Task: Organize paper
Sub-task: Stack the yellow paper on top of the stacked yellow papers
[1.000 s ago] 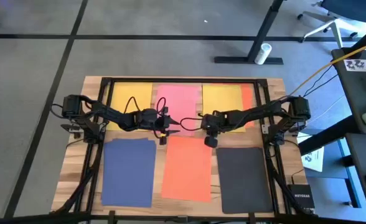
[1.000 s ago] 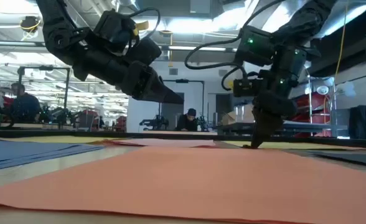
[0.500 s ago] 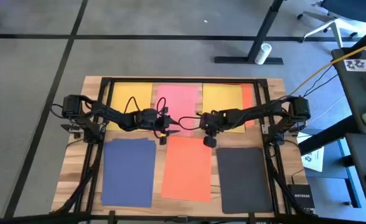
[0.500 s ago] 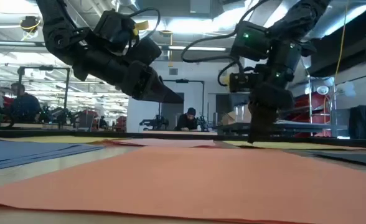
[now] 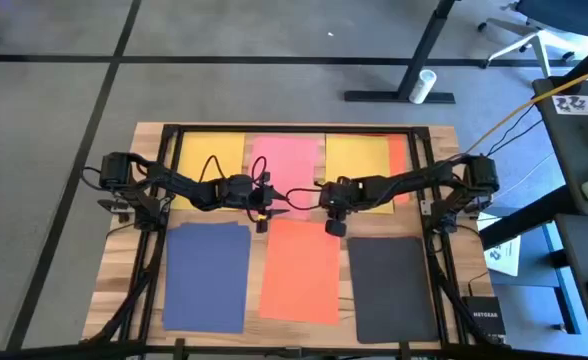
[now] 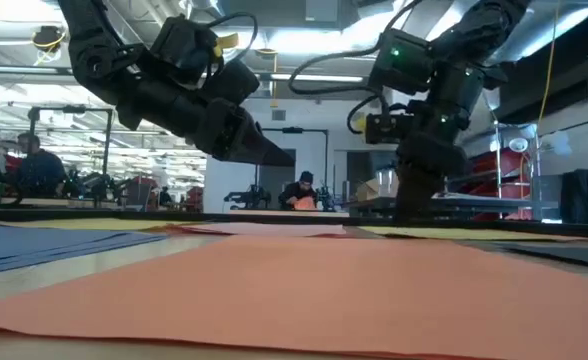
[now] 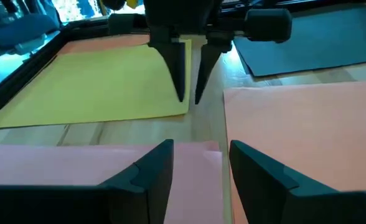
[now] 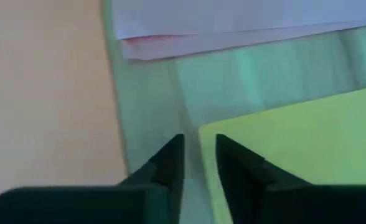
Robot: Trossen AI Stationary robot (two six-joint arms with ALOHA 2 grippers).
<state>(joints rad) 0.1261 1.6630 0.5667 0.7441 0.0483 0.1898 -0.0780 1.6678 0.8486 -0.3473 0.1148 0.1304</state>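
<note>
From above, we see the right claw (image 5: 334,227) has crept left along the far edge of the orange sheet (image 5: 299,270) and now hangs over the bare counter (image 5: 336,238) between orange, pink sheet (image 5: 286,160) and yellow sheet (image 5: 358,160), while the left claw (image 5: 263,222) hovers beside it unchanged. At counter level, the right claw (image 6: 410,212) has come off the paper, so we judge no sheet gripped. The wrist views show the left fingers (image 7: 150,168) apart over pink, the right fingers (image 8: 167,163) slightly parted and empty.

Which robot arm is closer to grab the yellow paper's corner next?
Probably the right. The right gripper points straight down at the table by the corner of the yellow sheet, fingers slightly apart. The left gripper hangs over the pink sheet, farther from that corner.
</note>
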